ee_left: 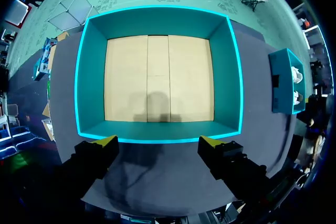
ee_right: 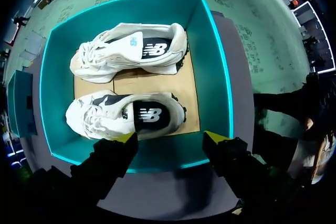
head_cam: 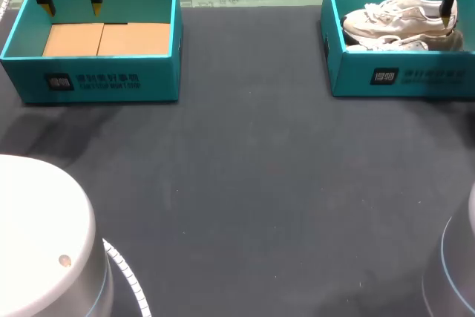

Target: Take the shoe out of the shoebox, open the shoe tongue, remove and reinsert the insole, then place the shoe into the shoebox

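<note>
Bases first: left base (head_cam: 37, 250) and right base (head_cam: 459, 272) sit at my edge of the table (head_cam: 252, 146), with one ribbed cable (head_cam: 128, 276) beside the left base.

Two teal boxes stand further out, well apart, one to each side.

Left box (head_cam: 89, 83): only its cardboard floor (head_cam: 107, 38) shows inside. Left gripper (ee_left: 158, 141) hangs above its near wall, fingers spread wide, holding nothing.

Right box (head_cam: 415, 76): two white shoes inside, side by side on the cardboard. Near shoe (ee_right: 121, 116) is just beside the near wall, far shoe (ee_right: 131, 51) is beyond it by the far wall. The two are close at the toes, with a strip of floor showing between them at the heels.

Both long axes run across the table, parallel to the box's long walls. Toes point towards the left box, heels towards the right-hand wall. Openings face up, dark insoles visible.

Right gripper (ee_right: 171, 137) hangs above the near wall of the right box, fingers apart, touching nothing. That wall sits between its tips and the near shoe. The box walls surround both shoes on all four sides.
</note>
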Controlling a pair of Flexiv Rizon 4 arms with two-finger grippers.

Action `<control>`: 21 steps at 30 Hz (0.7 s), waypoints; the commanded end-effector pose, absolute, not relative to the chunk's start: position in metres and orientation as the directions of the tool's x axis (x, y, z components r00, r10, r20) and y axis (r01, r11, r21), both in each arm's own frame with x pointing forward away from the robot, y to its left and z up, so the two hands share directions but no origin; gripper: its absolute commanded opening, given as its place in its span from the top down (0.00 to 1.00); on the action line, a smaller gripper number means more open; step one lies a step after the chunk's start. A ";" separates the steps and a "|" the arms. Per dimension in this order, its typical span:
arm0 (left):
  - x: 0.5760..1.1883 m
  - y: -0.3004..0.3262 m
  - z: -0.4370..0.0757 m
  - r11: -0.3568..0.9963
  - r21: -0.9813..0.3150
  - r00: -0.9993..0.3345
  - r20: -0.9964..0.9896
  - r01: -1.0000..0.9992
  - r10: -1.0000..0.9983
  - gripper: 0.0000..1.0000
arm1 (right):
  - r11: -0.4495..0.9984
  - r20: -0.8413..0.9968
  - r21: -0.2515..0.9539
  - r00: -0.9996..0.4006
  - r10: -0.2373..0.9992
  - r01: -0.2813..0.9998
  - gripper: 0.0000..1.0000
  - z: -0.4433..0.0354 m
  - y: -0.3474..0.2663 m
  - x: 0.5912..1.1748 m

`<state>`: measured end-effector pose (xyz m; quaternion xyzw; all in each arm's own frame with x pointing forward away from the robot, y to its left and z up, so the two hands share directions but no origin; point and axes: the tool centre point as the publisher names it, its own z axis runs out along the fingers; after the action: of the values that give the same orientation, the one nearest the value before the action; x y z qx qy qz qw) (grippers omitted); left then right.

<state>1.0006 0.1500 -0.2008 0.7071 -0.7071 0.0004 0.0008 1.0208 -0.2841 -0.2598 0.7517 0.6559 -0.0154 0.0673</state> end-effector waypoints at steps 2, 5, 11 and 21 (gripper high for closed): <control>1.000 0.150 -0.200 0.000 0.001 0.000 0.001 -1.000 -1.000 0.00 | -0.125 -0.111 0.076 0.133 0.985 0.989 0.18 -0.269 -0.288 1.031; 1.000 0.150 -0.200 0.000 0.001 0.000 0.001 -1.000 -1.000 0.00 | -0.121 -0.113 0.075 0.129 0.985 0.990 0.19 -0.272 -0.292 1.035; 1.000 0.150 -0.200 0.000 0.001 0.000 0.001 -1.000 -1.000 0.00 | -0.125 -0.120 0.073 0.133 0.984 0.990 0.24 -0.280 -0.301 1.037; 1.000 0.150 -0.200 0.000 0.001 0.000 0.001 -1.000 -1.000 0.00 | -0.109 -0.107 0.065 0.116 0.987 0.992 0.23 -0.296 -0.303 1.036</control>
<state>1.0006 0.1500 -0.2008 0.7071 -0.7071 0.0004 0.0008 1.0346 -0.3025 -0.2920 0.7449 0.6641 -0.0195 0.0613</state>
